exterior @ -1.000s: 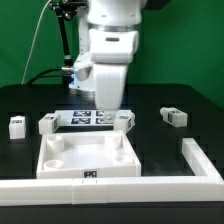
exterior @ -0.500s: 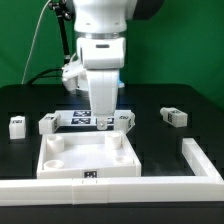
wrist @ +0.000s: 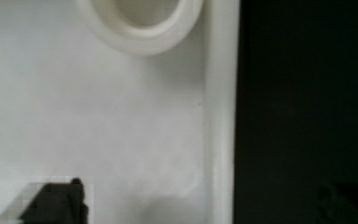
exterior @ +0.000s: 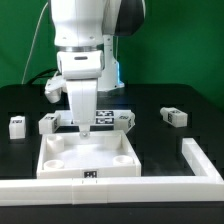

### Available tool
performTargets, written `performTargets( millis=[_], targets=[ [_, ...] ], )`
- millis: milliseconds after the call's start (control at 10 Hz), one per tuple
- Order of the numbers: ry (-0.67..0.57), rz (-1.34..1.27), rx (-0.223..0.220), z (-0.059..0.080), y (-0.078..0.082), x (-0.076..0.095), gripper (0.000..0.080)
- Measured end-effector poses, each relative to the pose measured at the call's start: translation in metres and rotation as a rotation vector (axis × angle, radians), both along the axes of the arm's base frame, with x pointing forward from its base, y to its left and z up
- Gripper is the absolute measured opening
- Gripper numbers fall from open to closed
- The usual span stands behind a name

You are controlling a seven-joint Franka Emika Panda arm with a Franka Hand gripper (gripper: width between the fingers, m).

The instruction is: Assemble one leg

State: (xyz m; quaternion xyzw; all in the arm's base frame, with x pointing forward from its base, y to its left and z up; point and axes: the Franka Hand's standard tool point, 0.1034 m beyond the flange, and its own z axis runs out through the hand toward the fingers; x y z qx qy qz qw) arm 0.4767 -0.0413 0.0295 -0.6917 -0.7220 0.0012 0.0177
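At the exterior view's left, the leftmost leg (exterior: pixel 16 125) stands alone on the black table (exterior: pixel 25 150), well apart from the panel. The second leg (exterior: pixel 47 123) sits just beside the rear left corner of the white panel (exterior: pixel 88 152). The arm reaches straight down over the panel's rear edge. The gripper (exterior: pixel 85 127) hangs there with its jaws spread wide and nothing held. The wrist view confirms this: the two dark fingertips (wrist: pixel 55 200) flank bare panel surface and table, with a round corner socket (wrist: pixel 149 20) beyond them. Whether the tips touch the panel cannot be told. Behind the gripper lies the marker board (exterior: pixel 105 117). The third leg (exterior: pixel 124 119) sits at the board's right end, the rightmost leg (exterior: pixel 174 116) stands well apart, and the long rail (exterior: pixel 195 158) borders the front and right
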Motion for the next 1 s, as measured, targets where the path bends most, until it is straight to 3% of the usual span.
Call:
performTargets(
  millis=[300,600,700,800,1000],
  targets=[
    [0.017,-0.027,-0.001,-0.009,0.013,-0.004,0.0650],
    [0.031,-0.029,0.004,-0.019,0.015,-0.009,0.0650],
    [0.032,-0.031,0.004,-0.019,0.015,-0.009,0.0560],
    [0.032,-0.032,0.004,-0.019,0.015,-0.009,0.0560],
    [0.033,-0.033,0.004,-0.020,0.014,-0.009,0.0207]
  ],
)
